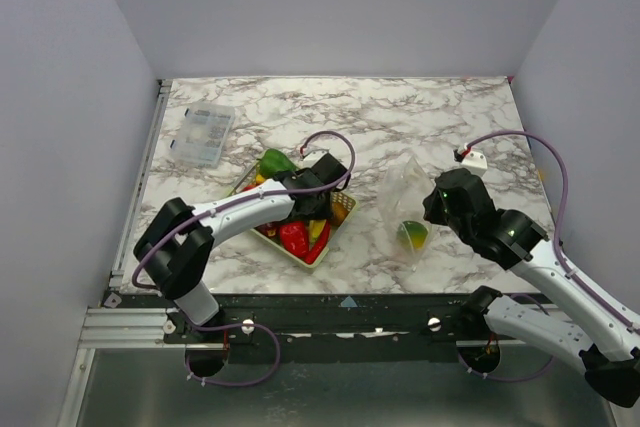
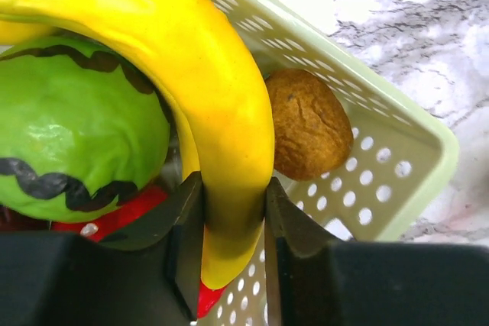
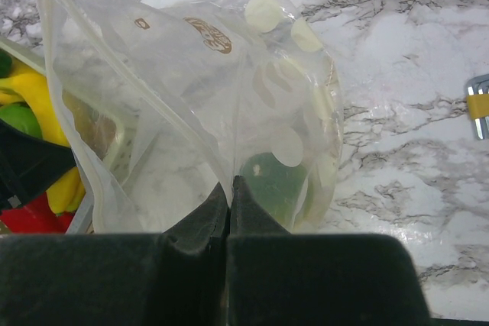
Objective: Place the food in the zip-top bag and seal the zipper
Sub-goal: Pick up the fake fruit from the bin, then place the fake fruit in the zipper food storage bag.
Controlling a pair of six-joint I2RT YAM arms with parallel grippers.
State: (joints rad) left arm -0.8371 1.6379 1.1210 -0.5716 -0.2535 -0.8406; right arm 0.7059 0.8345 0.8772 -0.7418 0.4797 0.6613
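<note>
My left gripper (image 2: pixel 233 198) clamps a banana (image 2: pixel 199 74) in the basket (image 2: pixel 397 166); right gripper (image 3: pixel 230 198) pinches the bag (image 3: pixel 176 97) at lower centre. One fruit (image 3: pixel 275 181) is bagged; most remain, and sealing is not yet done.

— Where's the zip-top bag (image 1: pixel 405 202)?
— Right of the basket (image 2: pixel 405 158). It's clear, crinkled and partly upright, with one round green-and-yellow fruit (image 1: pixel 412 234) inside.
— The other food?
— In the basket. A yellow banana (image 2: pixel 206 112) curves over a green, black-striped melon (image 2: pixel 76 127), with a brown wrinkled piece (image 2: pixel 309 124) beside it and red pieces (image 1: pixel 295 237) underneath.
</note>
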